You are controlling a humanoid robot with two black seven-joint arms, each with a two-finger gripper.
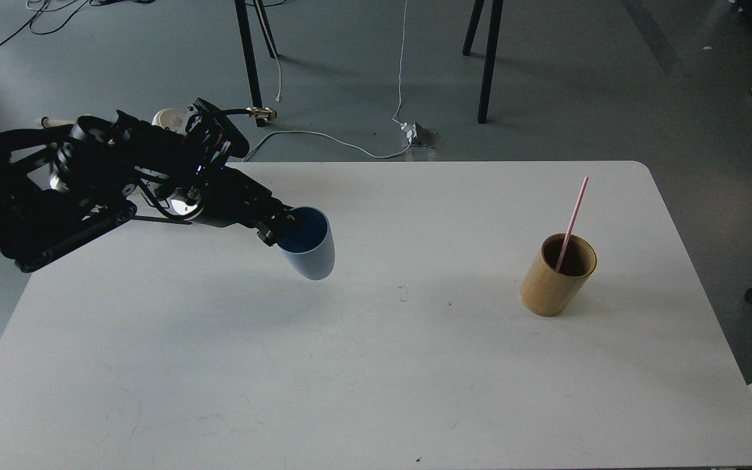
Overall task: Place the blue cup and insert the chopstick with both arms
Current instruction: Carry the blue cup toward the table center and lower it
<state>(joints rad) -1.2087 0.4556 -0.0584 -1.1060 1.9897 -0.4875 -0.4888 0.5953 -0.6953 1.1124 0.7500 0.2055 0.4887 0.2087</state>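
**Ana:** Head view is showing the left gripper (pixel 282 226) clamping the rim of the blue cup (pixel 311 251), one finger inside the mouth, it seems. The cup is hanging tilted above the white table (pixel 219 365), left of centre, not touching it.

**Ben:** Noting handling. It is looking light, stiff and matte, so likely not slippery. A rim pinch is holding it, though I'm guessing it could swing when set down.

**Ana:** The chopstick (pixel 572 219) is leaning in the bamboo holder (pixel 555 277), well apart on the right. Thin, rigid, probably light; I'd be taking it high on the exposed part, above the holder's rim.

**Ben:** Right gripper isn't showing anywhere.

**Ana:** Surface is looking smooth, flat, faintly scuffed, bare between cup and holder. Beyond it, grey floor (pixel 578 85), black furniture legs (pixel 487 59), a white cable (pixel 324 137) trailing. A white cup (pixel 168 119) is peeking behind the arm.
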